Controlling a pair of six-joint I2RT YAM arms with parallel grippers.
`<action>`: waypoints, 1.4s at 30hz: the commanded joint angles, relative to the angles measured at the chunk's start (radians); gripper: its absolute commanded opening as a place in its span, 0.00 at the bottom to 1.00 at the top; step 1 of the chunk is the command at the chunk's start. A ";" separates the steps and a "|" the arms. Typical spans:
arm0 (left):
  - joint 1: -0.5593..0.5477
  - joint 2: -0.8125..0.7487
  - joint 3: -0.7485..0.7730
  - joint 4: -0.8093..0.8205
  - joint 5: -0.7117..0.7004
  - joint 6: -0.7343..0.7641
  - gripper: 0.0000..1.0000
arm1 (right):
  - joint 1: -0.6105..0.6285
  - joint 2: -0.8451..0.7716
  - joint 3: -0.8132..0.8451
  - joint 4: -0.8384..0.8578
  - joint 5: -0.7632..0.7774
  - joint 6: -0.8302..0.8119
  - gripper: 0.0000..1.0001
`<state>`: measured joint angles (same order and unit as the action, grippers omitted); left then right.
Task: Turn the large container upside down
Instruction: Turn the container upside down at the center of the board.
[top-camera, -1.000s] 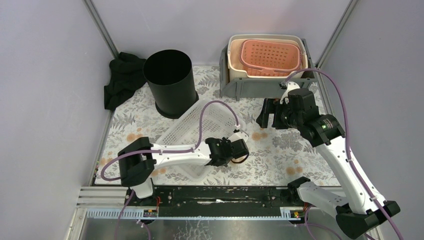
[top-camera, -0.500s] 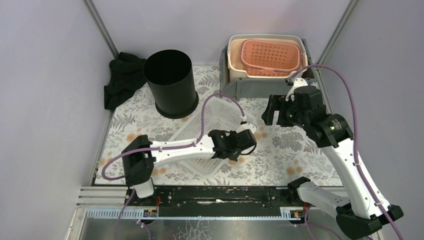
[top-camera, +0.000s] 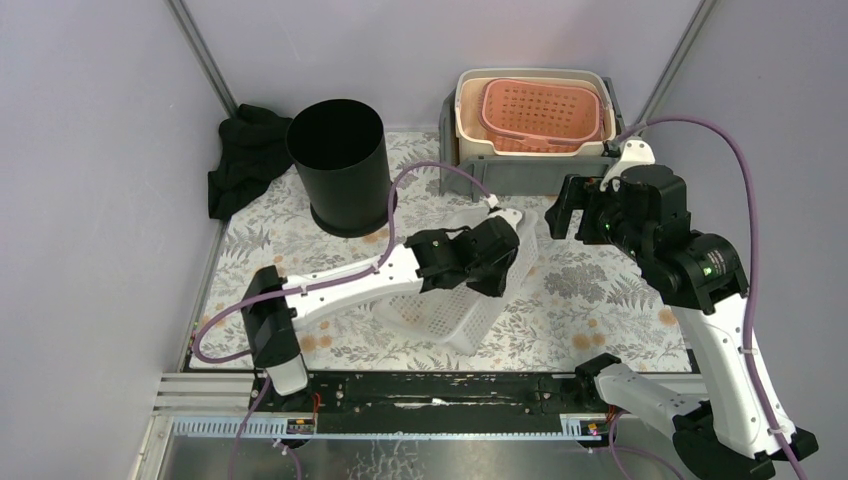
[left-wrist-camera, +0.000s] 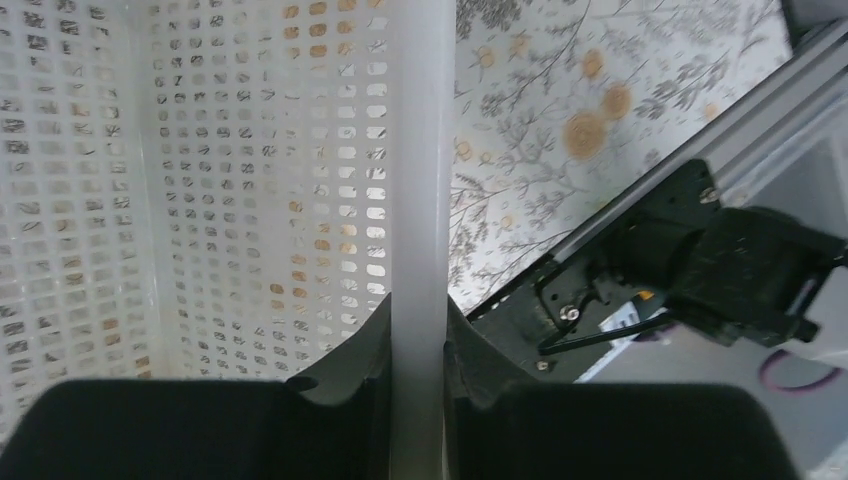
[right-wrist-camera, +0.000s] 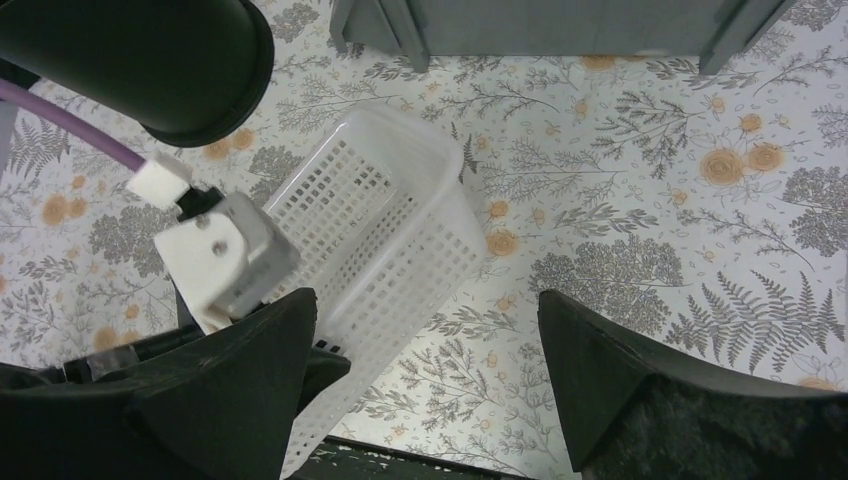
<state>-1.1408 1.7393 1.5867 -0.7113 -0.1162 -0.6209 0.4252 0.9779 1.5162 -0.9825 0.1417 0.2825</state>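
The large container is a white perforated basket (top-camera: 455, 312), tilted up on its side in the middle of the floral mat. My left gripper (top-camera: 492, 262) is shut on its smooth rim (left-wrist-camera: 418, 150), which runs straight between the two fingers (left-wrist-camera: 417, 345), with the mesh wall to their left. My right gripper (top-camera: 568, 212) hangs open above the mat to the right of the basket and touches nothing. In the right wrist view the basket (right-wrist-camera: 385, 230) lies below, between and left of the wide-spread right gripper (right-wrist-camera: 430, 370).
A tall black cylindrical bin (top-camera: 340, 165) stands at the back left, with a black cloth (top-camera: 245, 160) beside it. A grey crate (top-camera: 500, 178) at the back right holds a beige tub (top-camera: 470, 110) with a pink basket (top-camera: 545, 115) inside. The mat's near edge meets a black rail (top-camera: 430, 390).
The left arm has swung the basket up and to the right, from lying low on the mat to tipped on its side. The right arm has drawn back to the right.
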 joint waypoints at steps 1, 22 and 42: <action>0.054 -0.065 -0.017 0.155 0.131 -0.094 0.00 | -0.002 -0.003 0.038 -0.018 0.043 -0.021 0.88; 0.246 -0.241 -0.311 0.784 0.370 -0.413 0.00 | -0.002 0.013 0.089 -0.033 0.043 -0.028 0.87; 0.351 -0.406 -0.923 1.728 0.329 -0.892 0.00 | -0.002 0.027 0.064 -0.013 0.006 -0.028 0.86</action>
<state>-0.7971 1.3376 0.7204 0.6739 0.2260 -1.3819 0.4244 0.9974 1.5734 -1.0176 0.1638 0.2657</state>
